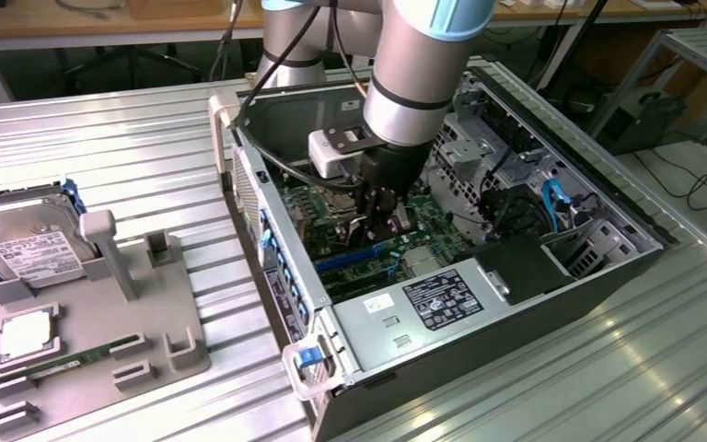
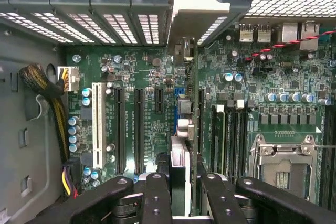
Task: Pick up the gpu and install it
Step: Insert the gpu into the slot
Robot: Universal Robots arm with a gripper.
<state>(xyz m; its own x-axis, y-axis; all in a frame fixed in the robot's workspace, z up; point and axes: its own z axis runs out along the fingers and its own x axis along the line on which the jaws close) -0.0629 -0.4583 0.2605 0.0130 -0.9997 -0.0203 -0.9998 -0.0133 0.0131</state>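
Note:
My gripper point(image 1: 381, 221) reaches down into the open computer case point(image 1: 317, 276), just above the motherboard point(image 2: 262, 77). In the wrist view the gripper point(image 2: 181, 200) is shut on the gpu point(image 2: 179, 156), which I see edge-on between the black fingers point(image 2: 156, 198). The card stands upright over the board. Its silver end bracket point(image 2: 197, 9) lies against the case's rear slot openings. The card's lower edge runs along the green board beside the black expansion slots point(image 2: 139, 129); I cannot tell whether it is seated in a slot.
Beside the case, on the exterior view's left, a grey fixture point(image 1: 108, 322) carries a silver hard drive point(image 1: 28, 244) and a green memory stick point(image 1: 71, 364). Inside the case are the CPU socket point(image 2: 286, 166), a cable bundle point(image 2: 50, 98) and drive cages point(image 1: 489, 147).

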